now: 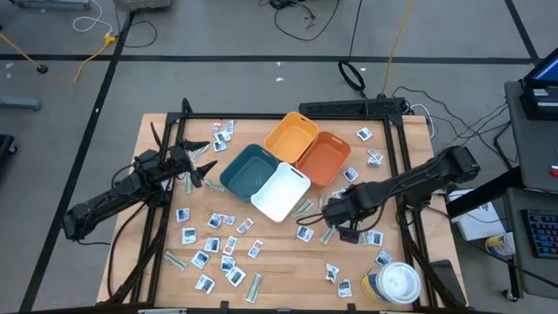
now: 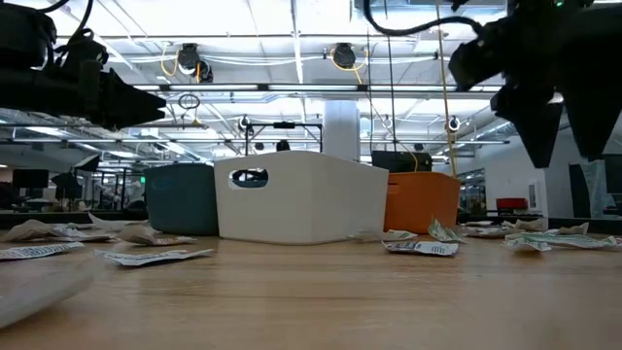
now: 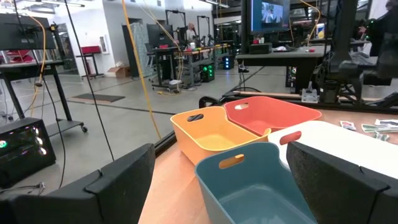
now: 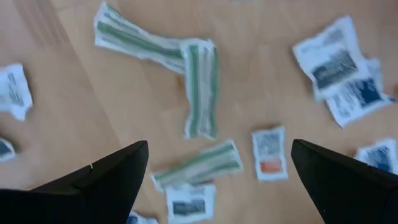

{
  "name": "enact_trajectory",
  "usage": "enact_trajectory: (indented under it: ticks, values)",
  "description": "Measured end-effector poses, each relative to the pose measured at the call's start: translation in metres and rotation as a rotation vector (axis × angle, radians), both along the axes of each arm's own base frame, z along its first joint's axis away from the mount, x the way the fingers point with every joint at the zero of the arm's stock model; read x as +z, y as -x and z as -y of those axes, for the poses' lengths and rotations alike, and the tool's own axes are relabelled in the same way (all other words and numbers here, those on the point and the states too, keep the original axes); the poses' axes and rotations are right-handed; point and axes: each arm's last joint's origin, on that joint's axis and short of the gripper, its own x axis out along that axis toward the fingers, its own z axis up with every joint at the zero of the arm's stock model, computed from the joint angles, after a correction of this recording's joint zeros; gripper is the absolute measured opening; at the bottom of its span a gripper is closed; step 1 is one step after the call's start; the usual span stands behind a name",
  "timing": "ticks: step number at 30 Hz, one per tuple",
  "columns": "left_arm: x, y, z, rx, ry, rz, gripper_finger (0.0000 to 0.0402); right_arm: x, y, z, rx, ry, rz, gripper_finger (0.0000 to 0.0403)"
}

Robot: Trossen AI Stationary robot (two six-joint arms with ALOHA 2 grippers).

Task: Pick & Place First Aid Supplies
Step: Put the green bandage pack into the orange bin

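High view shows our right gripper (image 1: pixel 332 212) spread wide, empty, above scattered packets (image 4: pixel 270 153) and strips (image 4: pixel 200 93). Our left gripper (image 1: pixel 202 166) gapes empty beside the teal bin (image 1: pixel 247 169).

Smooth pale wood table (image 1: pixel 279 253), matt plastic bins (image 3: pixel 249 168), crinkled paper packets (image 4: pixel 336 59), matt dark fingers (image 4: pixel 102 180)

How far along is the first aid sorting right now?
Nothing looks done: the teal bin shows empty, and packets still litter the table. Nothing is in hand; the open right hand hovers over grey-green strips. The left hand waits open.
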Motion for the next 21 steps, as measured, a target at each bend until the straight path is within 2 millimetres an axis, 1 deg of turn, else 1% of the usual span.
enact_trajectory:
  ticks: [10,17,21]
  values:
    - [0.000,0.000,0.000,0.000,0.000,0.000,0.0367,-0.043,-0.016,-0.005,-0.011,0.026,-0.090,0.0391]
    - [0.000,0.000,0.000,-0.001,0.000,0.001,0.0367,-0.065,-0.017,-0.006,-0.020,0.040,-0.132,0.0391]
    - [0.000,0.000,0.000,0.000,0.000,0.001,0.0367,-0.070,-0.017,-0.006,-0.024,0.041,-0.134,0.0385]
